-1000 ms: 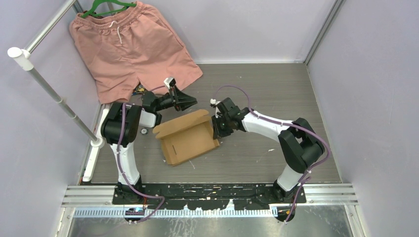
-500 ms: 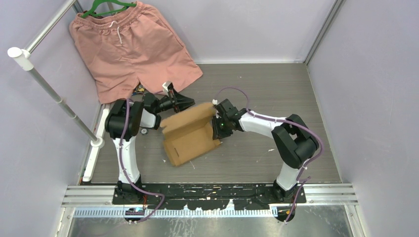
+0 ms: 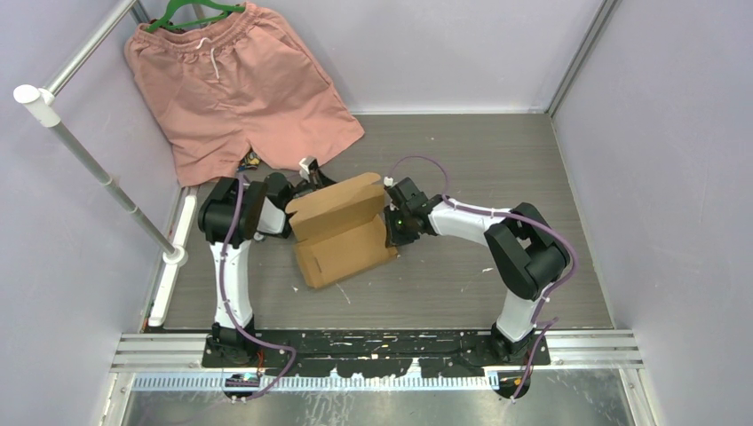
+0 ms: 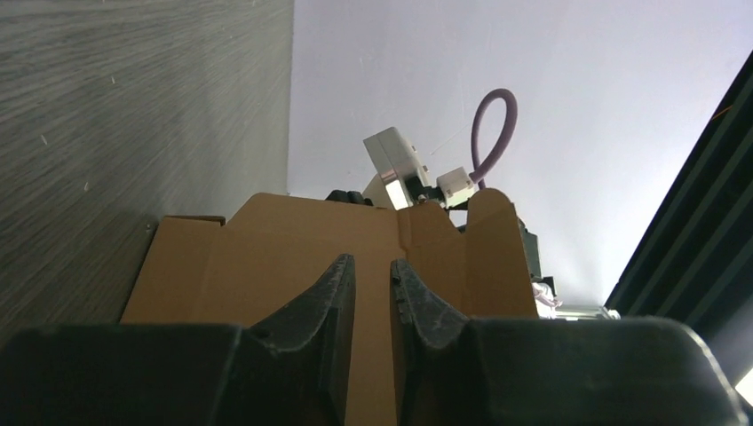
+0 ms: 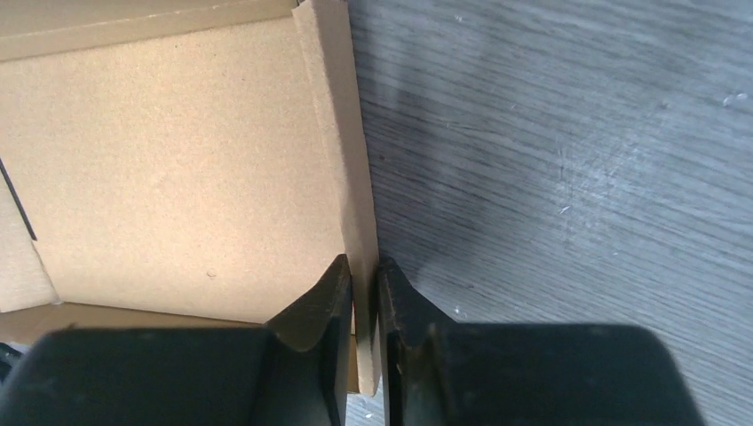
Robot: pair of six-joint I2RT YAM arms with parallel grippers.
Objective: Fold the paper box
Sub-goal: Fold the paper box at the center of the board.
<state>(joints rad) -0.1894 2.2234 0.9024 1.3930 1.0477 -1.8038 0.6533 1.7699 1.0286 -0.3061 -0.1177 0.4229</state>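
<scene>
Box [image 3: 342, 228] lies partly folded mid-table, nearer the left edge; right gripper [image 5: 364, 275] pinches its right side wall between nearly closed fingers; left gripper [image 4: 371, 284], jaws almost together, presses against the raised back flap.

Left hand [image 3: 313, 182] tips — behind the paper box [image 3: 342, 229] flap
</scene>
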